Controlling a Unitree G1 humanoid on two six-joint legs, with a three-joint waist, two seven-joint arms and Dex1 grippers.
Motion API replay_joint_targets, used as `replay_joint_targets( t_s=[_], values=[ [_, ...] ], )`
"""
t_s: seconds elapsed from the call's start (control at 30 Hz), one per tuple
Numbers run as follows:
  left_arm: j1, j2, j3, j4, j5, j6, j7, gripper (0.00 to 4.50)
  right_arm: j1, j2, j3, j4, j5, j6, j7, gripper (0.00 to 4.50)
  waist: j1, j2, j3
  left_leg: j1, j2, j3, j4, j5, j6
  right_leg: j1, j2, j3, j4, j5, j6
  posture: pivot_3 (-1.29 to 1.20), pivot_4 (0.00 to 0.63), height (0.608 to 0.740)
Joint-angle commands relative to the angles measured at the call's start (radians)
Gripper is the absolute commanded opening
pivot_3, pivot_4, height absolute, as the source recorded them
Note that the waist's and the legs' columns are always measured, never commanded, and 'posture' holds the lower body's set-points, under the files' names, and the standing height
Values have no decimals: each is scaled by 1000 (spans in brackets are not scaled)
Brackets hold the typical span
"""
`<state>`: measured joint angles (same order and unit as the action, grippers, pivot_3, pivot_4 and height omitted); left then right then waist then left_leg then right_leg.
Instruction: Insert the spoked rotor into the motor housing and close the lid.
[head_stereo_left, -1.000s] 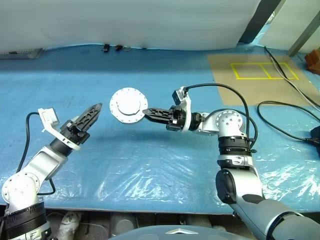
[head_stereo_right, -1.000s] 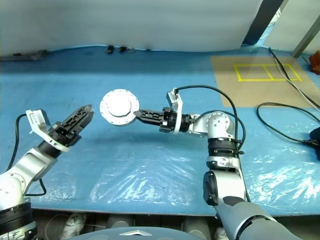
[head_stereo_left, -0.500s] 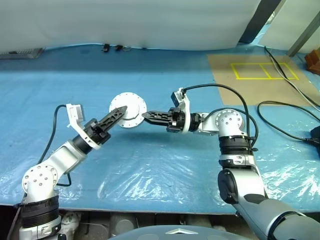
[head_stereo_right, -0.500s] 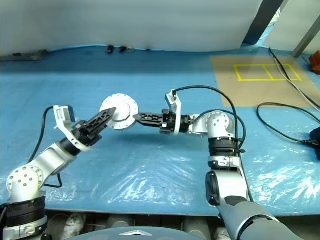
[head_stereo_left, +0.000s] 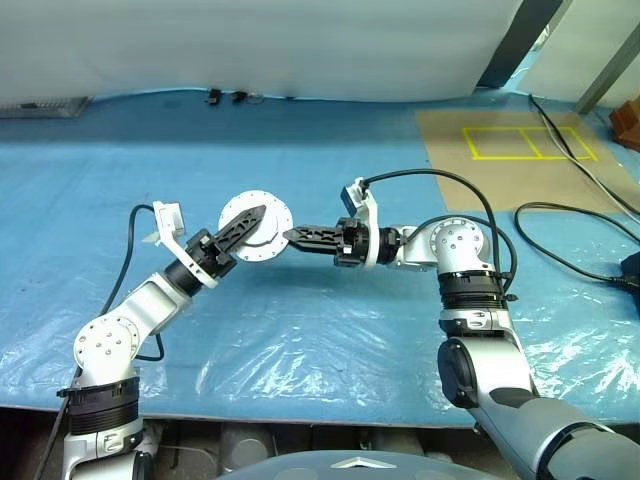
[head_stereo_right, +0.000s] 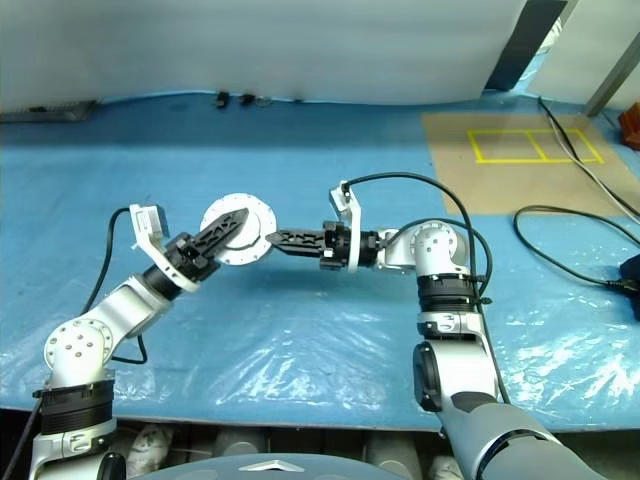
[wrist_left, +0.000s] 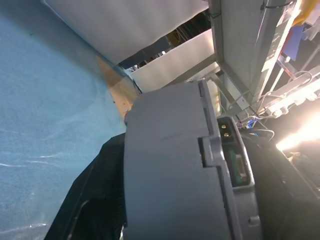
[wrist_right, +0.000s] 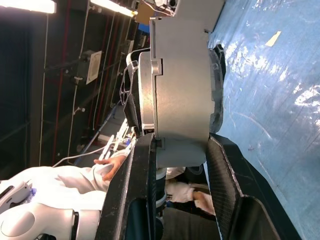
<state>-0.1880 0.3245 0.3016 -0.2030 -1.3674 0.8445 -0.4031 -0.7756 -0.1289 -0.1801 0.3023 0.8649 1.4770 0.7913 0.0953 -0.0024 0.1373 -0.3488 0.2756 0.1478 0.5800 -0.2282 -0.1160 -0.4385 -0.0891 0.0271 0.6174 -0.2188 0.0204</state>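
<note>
With the right hand (head_stereo_left: 292, 237) clamped on the closed motor housing (head_stereo_left: 256, 226) above the worktop (head_stereo_left: 320, 310), the left hand (head_stereo_left: 252, 219) straddles its rim, fingers apart, likely to grip it next.

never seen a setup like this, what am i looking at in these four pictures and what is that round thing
A two-armed robot works over a table covered in blue plastic sheet. Two pictures look down from its head; the other two come from a camera on each wrist. The right gripper holds a round silver-grey motor housing in the air by its edge, lid closed as far as I can tell. The left gripper reaches in from the other side, its fingers straddling the case. The right wrist view shows the case edge-on between black fingers. Cables lie on the robot's right.
</note>
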Motion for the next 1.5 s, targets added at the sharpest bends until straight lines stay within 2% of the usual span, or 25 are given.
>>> replay_joint_targets(
  t_s=[0.03,0.17,0.37,0.63,0.83,1.0,1.2,1.43,1.47,1.5],
  values=[
    [-31,-2,-43,-14,55,-2,26,2693,-11,16,19,-69,21,-58,14,1053,0,0,0,0,0,0,0,0,0,0,0,0,1,0,0,0,150,740],
    [-35,-14,-37,-15,43,-11,7,2692,15,20,36,-103,-9,-138,-12,1053,0,0,0,0,0,0,1,0,0,0,0,0,1,0,0,0,150,740],
    [-60,-30,-14,19,57,-29,46,2452,8,21,30,-74,18,-100,-12,3074,-1,0,0,0,0,0,1,0,0,0,0,0,2,0,0,0,150,740],
    [-124,-18,106,82,81,-125,124,2446,1,25,20,-60,18,-103,-9,3117,-8,0,0,1,0,0,1,0,0,0,0,1,2,0,0,0,150,740],
    [-140,36,214,114,206,-253,223,2446,3,6,29,-60,-5,-139,-21,3117,-13,-3,0,0,0,-1,1,0,0,0,0,0,1,0,0,0,150,740],
    [-95,101,282,248,353,-336,253,2446,25,-65,38,-35,-67,-229,-17,3117,-12,-5,-1,1,0,-1,2,0,0,0,0,0,1,0,0,0,150,740],
    [-98,104,238,394,484,-346,242,2446,41,-87,74,-38,-82,-247,-2,3117,-3,-8,-1,2,0,-1,2,0,0,0,0,-1,1,0,0,0,150,740],
    [-137,84,232,480,544,-349,213,2446,42,-68,117,-38,-101,-280,3,3117,0,-10,-1,4,0,-2,7,-2,-3,3,-1,0,5,0,0,0,150,740],
    [-131,88,232,495,558,-349,212,3168,45,-68,122,-36,-104,-285,6,3117,0,-10,-1,4,0,-2,7,-2,-3,3,-1,0,5,0,0,0,150,740],
    [-125,92,236,508,572,-349,216,3426,47,-67,125,-34,-107,-291,8,3117,-1,-10,-1,4,0,-2,7,-2,-3,4,-1,0,6,0,0,0,150,740]
  ],
)
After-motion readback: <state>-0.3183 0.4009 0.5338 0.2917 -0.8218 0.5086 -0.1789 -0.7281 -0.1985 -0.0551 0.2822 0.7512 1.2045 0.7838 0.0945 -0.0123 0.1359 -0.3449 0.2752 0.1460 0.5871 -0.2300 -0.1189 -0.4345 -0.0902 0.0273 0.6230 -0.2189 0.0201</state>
